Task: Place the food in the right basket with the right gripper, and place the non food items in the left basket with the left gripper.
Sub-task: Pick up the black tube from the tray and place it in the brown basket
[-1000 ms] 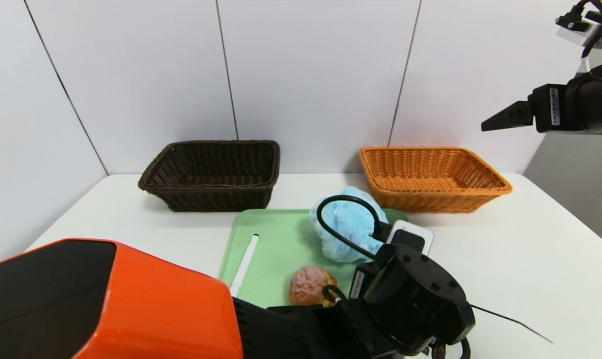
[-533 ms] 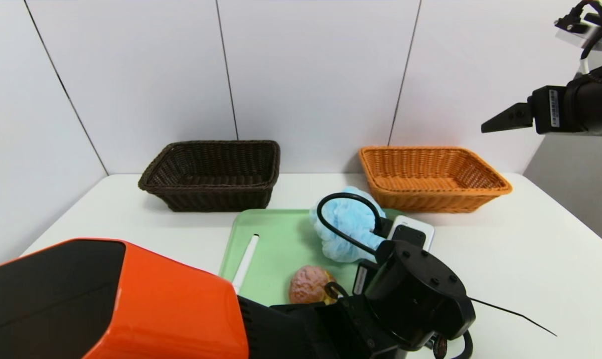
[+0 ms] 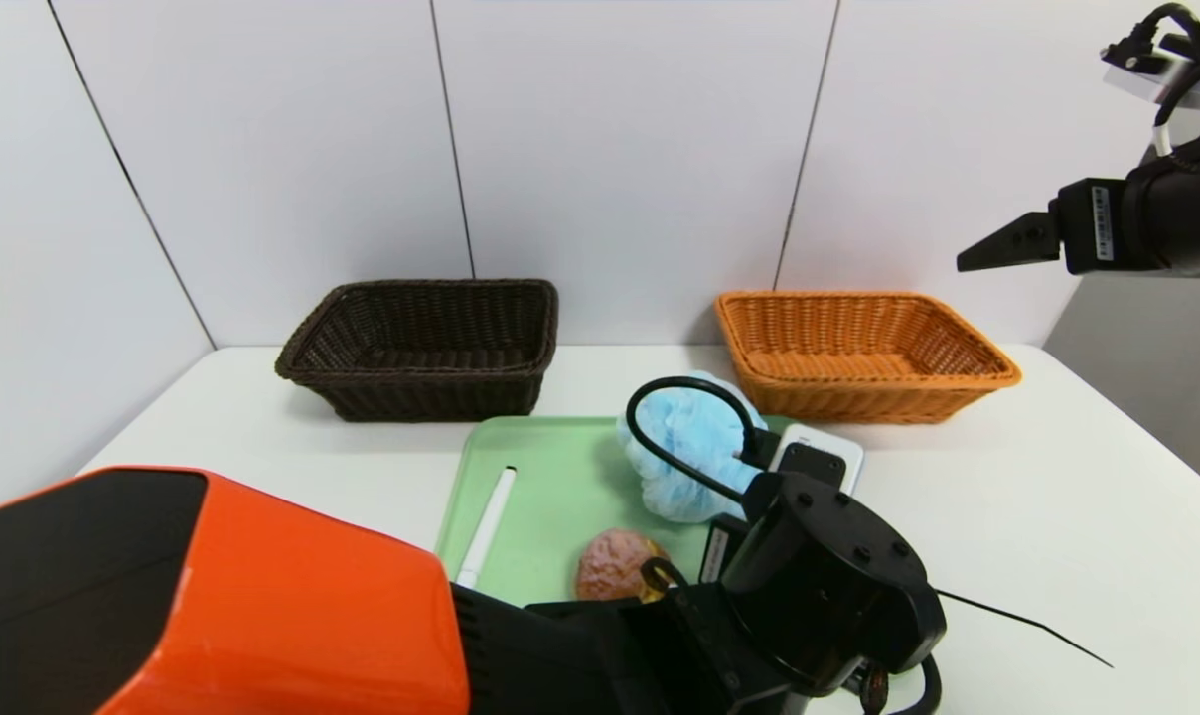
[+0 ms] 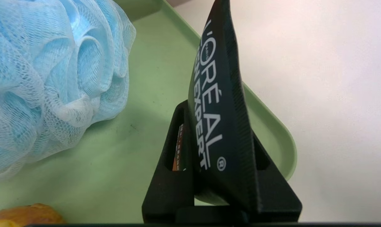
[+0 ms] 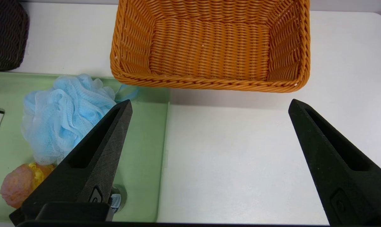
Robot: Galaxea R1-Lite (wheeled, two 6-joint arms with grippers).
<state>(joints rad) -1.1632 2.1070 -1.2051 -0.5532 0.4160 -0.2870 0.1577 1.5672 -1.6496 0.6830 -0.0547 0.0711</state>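
Slightly lower than in the earlier head-view frame is the right gripper (image 3: 961, 264); the left arm (image 3: 342, 586), orange and black, has shifted slightly.

Head view: The left arm reaches across the near side of the table (image 3: 997, 536). Behind it, a green rectangular tray (image 3: 560, 467) carries a white marker with a black end (image 3: 486, 526), a light-blue mesh bath puff (image 3: 694, 437) and a round pinkish-brown pastry with yellow filling (image 3: 615, 564). A dark-brown woven basket (image 3: 426, 377) stands at the far left, an orange woven basket (image 3: 868, 382) at the far right. The right gripper is raised beside the orange basket.

Left wrist view: The left gripper (image 4: 219, 119) is above the tray, its jaws closed around a black tube with white L'ORÉAL lettering (image 4: 215, 126). The puff lies near the tube.

Right wrist view: The right gripper's jaws stand wide apart, holding nothing.
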